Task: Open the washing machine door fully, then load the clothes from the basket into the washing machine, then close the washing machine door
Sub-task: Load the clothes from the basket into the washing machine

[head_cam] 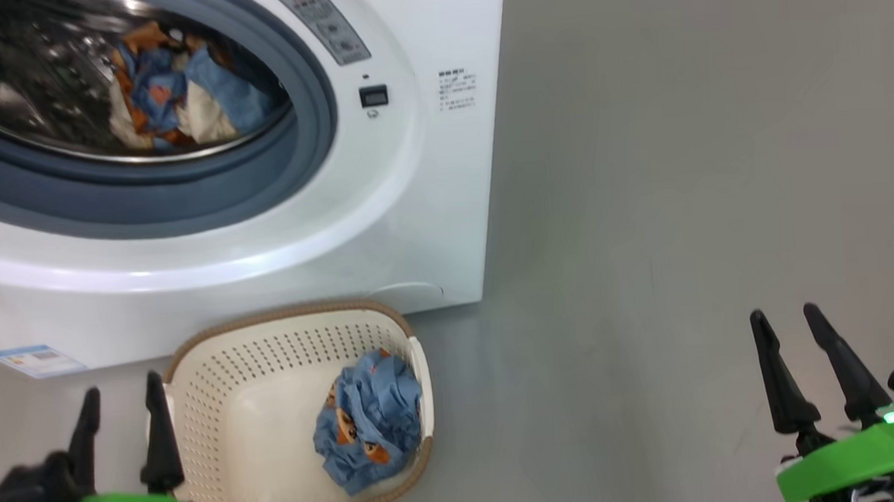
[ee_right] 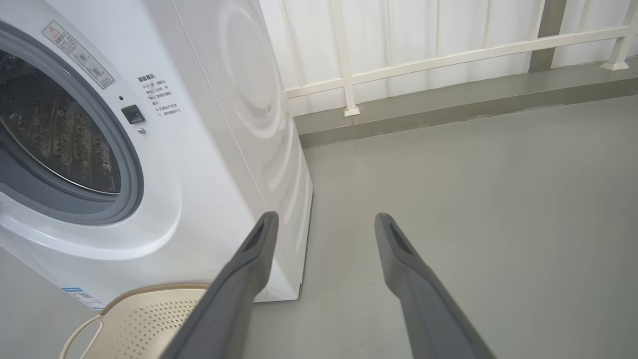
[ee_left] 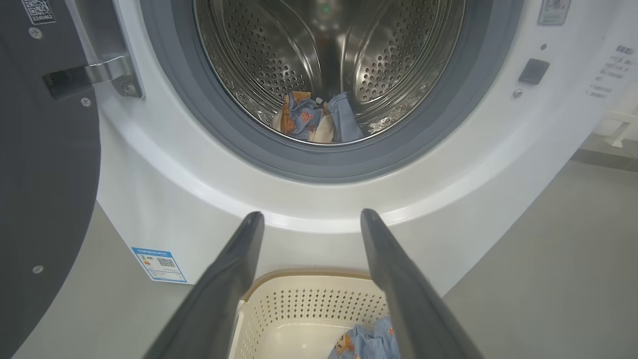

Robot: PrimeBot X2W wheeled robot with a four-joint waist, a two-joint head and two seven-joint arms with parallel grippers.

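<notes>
1. Floor: plain grey, covering the right half of the head view; a white railing runs across the top of the right wrist view.
2. Washing machine: white front-loader in the upper left of the head view; a blue label sits on its lower corner, near the left edge of the frame.
3. Washing machine door: swung open; its dark inner face occupies the left edge of the left wrist view, beside the grey-blue seal.
4. Loaded clothes: a blue, orange and cream bundle lying at the bottom of the steel drum; top left of the head view.
5. Basket: on the floor just in front of the machine, lower centre-left of the head view; remaining clothes, a blue printed bundle, lie against its right wall.
6. Left end effector: lower left of the head view, just beside the basket rim; fingers spread wide, gripping nothing.
7. Right end effector: lower right of the head view, over bare floor, well apart from the basket; fingers spread wide, gripping nothing.
</notes>
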